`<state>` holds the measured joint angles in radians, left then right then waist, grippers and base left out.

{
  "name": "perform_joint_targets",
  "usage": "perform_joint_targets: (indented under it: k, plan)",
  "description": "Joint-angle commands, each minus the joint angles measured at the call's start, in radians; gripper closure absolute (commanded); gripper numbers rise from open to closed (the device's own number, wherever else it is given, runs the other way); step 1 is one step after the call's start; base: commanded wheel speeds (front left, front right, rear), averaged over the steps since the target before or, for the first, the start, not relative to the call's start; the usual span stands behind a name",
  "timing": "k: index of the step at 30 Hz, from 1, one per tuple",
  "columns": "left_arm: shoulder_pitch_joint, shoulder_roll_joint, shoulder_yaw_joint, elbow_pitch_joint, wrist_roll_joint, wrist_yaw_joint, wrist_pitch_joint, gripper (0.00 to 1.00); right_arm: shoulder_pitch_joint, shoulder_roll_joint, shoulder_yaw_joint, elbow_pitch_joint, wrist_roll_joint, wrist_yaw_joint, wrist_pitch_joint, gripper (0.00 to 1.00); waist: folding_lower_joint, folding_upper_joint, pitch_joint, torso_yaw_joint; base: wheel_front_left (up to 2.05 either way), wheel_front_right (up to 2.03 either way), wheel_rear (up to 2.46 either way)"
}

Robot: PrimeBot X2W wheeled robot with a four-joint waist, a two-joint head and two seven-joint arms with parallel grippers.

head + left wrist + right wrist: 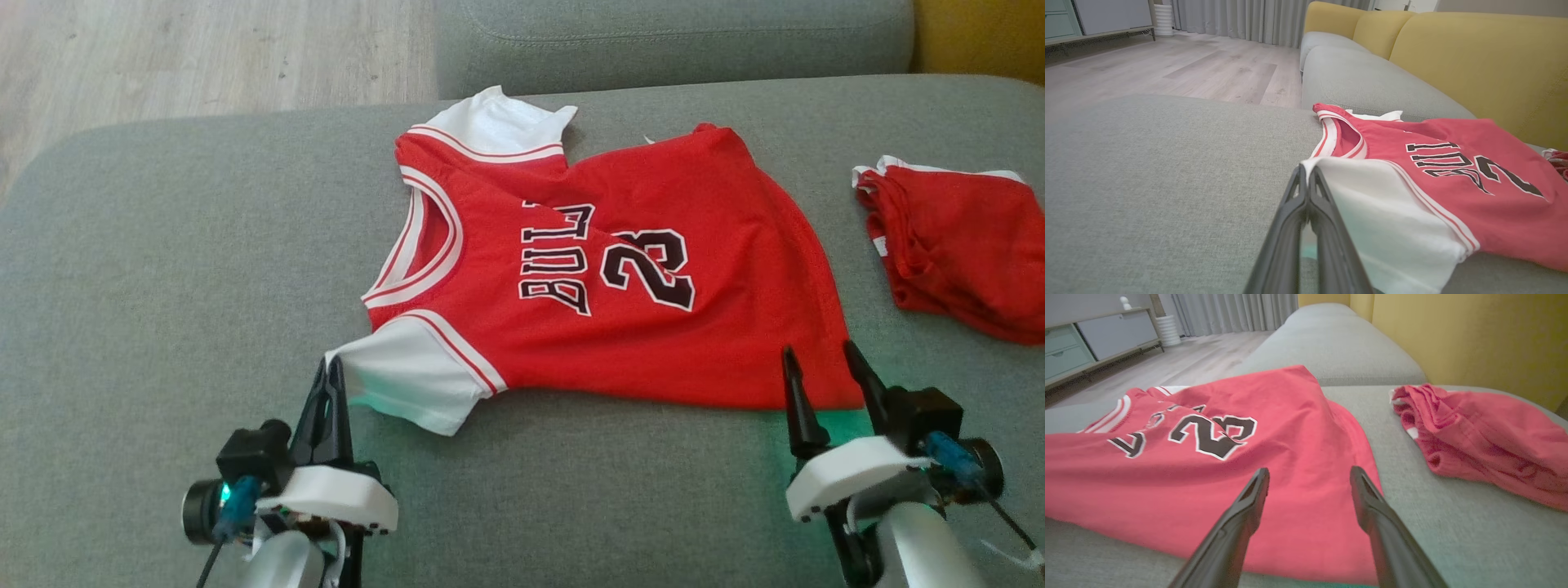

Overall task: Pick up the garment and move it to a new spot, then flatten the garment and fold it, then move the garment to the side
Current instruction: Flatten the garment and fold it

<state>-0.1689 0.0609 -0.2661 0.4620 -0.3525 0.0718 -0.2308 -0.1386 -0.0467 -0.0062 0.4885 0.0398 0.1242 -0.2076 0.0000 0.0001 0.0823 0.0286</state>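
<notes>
The garment (637, 327) is a red jersey with white sleeves and the number 23, spread on the grey sofa seat with its neck to the left. My left gripper (335, 365) is shut, its tips pinched on the corner of the near white sleeve (1372, 196); the left wrist view shows the left gripper (1306, 169) closed right at that corner. My right gripper (819, 353) is open over the jersey's near right hem corner. From the right wrist, the right gripper (1308, 473) straddles the red cloth (1208, 477) just above it.
A second, crumpled red garment (955, 245) lies to the right on the seat (163, 286), also seen as a red heap (1486, 445). Yellow backrest (1474, 61) rises behind. Wooden floor (163, 57) lies past the seat's far left edge.
</notes>
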Motion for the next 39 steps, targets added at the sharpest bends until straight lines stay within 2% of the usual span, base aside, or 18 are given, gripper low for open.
perform_joint_targets:
  k: [1, 5, 11, 28, 29, 30, 31, 36, 39]
  plan:
    - [-0.038, 0.018, 0.039, -0.039, -0.006, 0.005, -0.016, 1.00, -0.027, -0.004, 0.005, -0.011, -0.005, 0.007, 0.015, 0.00, 0.0000, -0.0001, 0.001, -0.001, 0.00, 0.00, 0.00]
    - [-0.033, 0.016, 0.045, -0.054, -0.003, 0.007, -0.025, 1.00, -0.016, -0.004, -0.058, 0.033, -0.023, 0.007, 0.057, 0.00, 0.0000, -0.0001, 0.003, -0.001, 0.00, 0.00, 0.00]
    - [-0.030, 0.011, 0.049, -0.066, 0.000, 0.007, -0.030, 1.00, -0.027, -0.004, -0.093, 0.089, 0.007, 0.007, 0.079, 0.00, 0.0000, -0.0001, 0.003, 0.004, 0.00, 0.00, 0.00]
    - [-0.033, 0.000, 0.045, -0.090, 0.020, -0.016, -0.031, 1.00, -0.116, -0.004, -0.057, 0.268, 0.092, 0.007, 0.108, 0.00, 0.0000, -0.0001, 0.024, 0.024, 0.00, 0.00, 0.00]
    - [-0.033, 0.000, 0.046, -0.089, 0.021, -0.016, -0.031, 1.00, -0.119, -0.004, -0.053, 0.278, 0.093, 0.007, 0.110, 0.31, 0.0000, -0.0001, 0.023, 0.024, 0.00, 0.00, 0.00]
    - [-0.033, -0.001, 0.047, -0.088, 0.021, -0.017, -0.031, 1.00, -0.122, -0.004, -0.051, 0.285, 0.093, 0.007, 0.110, 0.77, 0.0000, -0.0001, 0.022, 0.024, 0.00, 0.00, 0.00]
    - [-0.033, -0.001, 0.049, -0.087, 0.022, -0.017, -0.031, 1.00, -0.125, -0.004, -0.048, 0.292, 0.095, 0.007, 0.109, 1.00, 0.0000, -0.0001, 0.021, 0.023, 0.00, 0.00, 0.00]
    - [-0.029, 0.000, 0.067, -0.093, 0.024, -0.019, -0.031, 1.00, -0.149, -0.004, -0.018, 0.284, 0.146, 0.007, 0.073, 1.00, 0.0000, -0.0001, 0.006, 0.010, 0.00, 0.00, 0.00]
    - [-0.032, -0.002, 0.092, -0.132, 0.004, -0.042, -0.031, 1.00, -0.171, -0.004, 0.029, 0.230, 0.196, 0.007, 0.033, 1.00, 0.0000, -0.0001, -0.006, -0.002, 0.00, 0.00, 0.00]
